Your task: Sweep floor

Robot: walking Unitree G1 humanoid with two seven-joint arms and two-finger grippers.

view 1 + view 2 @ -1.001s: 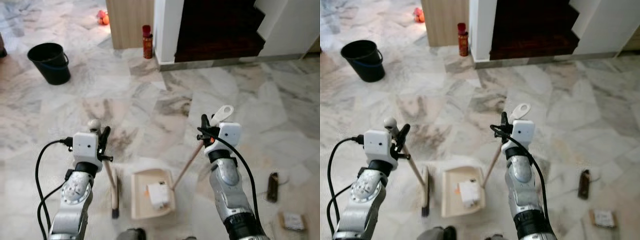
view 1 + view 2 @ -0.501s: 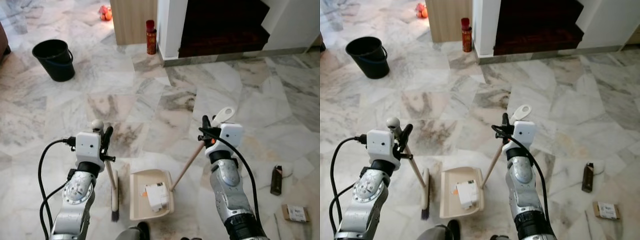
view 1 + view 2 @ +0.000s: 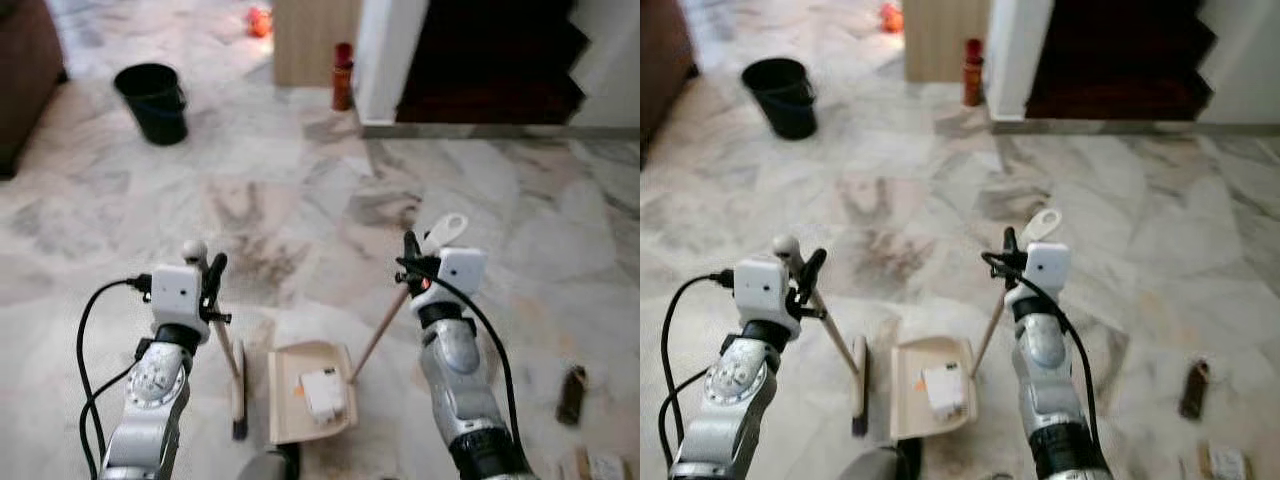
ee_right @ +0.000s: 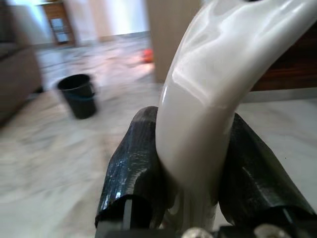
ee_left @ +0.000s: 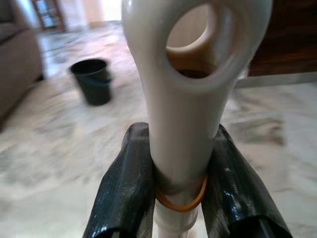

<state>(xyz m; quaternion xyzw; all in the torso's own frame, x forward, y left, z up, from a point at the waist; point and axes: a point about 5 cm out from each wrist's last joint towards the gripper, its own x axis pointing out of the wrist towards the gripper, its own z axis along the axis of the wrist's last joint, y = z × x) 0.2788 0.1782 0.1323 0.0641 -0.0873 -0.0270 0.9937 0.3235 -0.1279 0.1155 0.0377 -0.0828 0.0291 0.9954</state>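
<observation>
The left gripper (image 5: pixel 179 183) has its fingers (image 5: pixel 126 188) pinching the white top of the broom handle (image 5: pixel 190 99), just below the hanging hole, where a yellow rubber band circles the stem. The right gripper (image 4: pixel 190 173) has its fingers (image 4: pixel 133 168) pinching the curved white end of the dustpan handle (image 4: pixel 208 99).

From the head, the broom (image 3: pixel 236 385) hangs from the left gripper with its head low, just beside the dustpan (image 3: pixel 305 395), which sits at the robot's feet with a white scrap of paper (image 3: pixel 322 392) inside. Farther out on the marble floor (image 3: pixel 300 200) are a dark object (image 3: pixel 572 394) and a small packet (image 3: pixel 598 466) to the right, and a black bucket (image 3: pixel 155 102) well away on the left.

Both grips sit at the very tips of long handles, so I judge any swing could let the smooth plastic twist or slip between the fingers. Tilting the dustpan while walking could spill the paper back out.

The wrist views show the grip contact and the rubber band closely; the head views show where the broom head, dustpan and loose litter lie.
</observation>
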